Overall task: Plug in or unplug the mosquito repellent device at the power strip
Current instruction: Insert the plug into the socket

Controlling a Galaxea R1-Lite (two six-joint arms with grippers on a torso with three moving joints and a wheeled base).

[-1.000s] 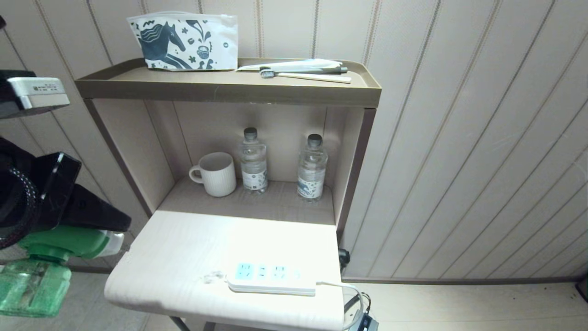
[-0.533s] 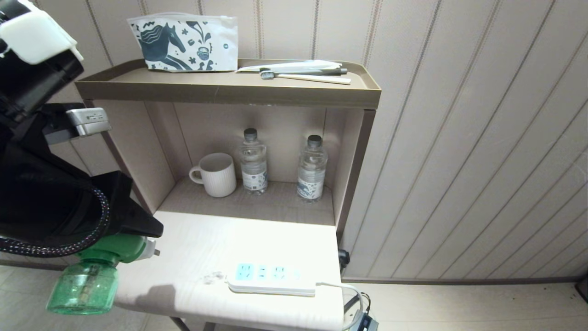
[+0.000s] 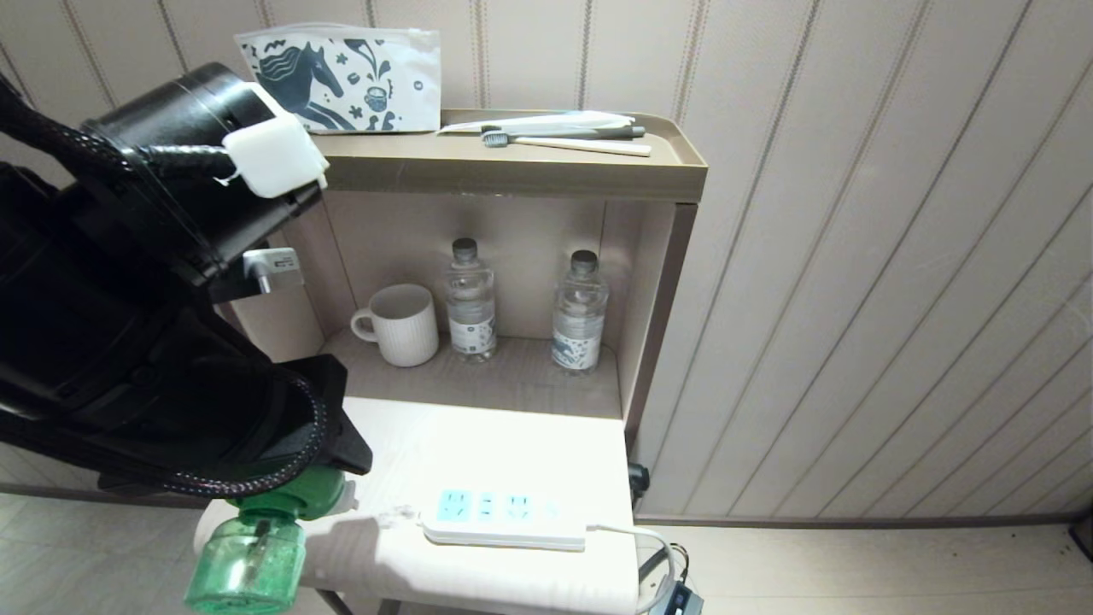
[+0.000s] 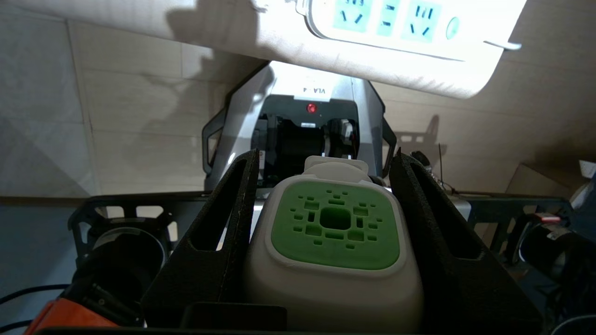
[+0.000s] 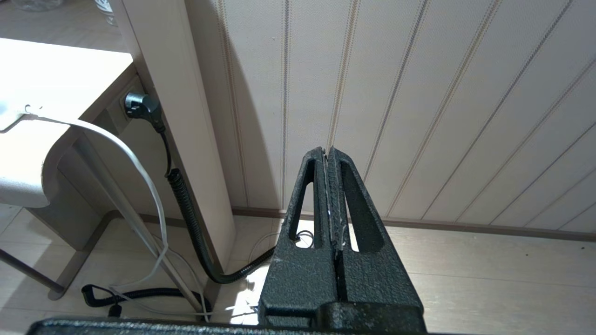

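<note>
My left gripper is shut on the mosquito repellent device, its black fingers pressing both sides of the white-and-green head. The translucent green bottle hangs below, over the table's front left corner. The white power strip with light blue socket faces lies flat near the table's front edge, to the right of the device; all its sockets show free. My right gripper is shut on nothing, parked low beside the wall, outside the head view.
A pale table stands before a shelf unit holding a white mug and two water bottles. A printed pouch and toothbrushes lie on top. Cables hang at the table's right side.
My left arm has swung right, carrying the device from the far left edge of the view to the table's front left corner, closer to the power strip. The right arm has not moved.
</note>
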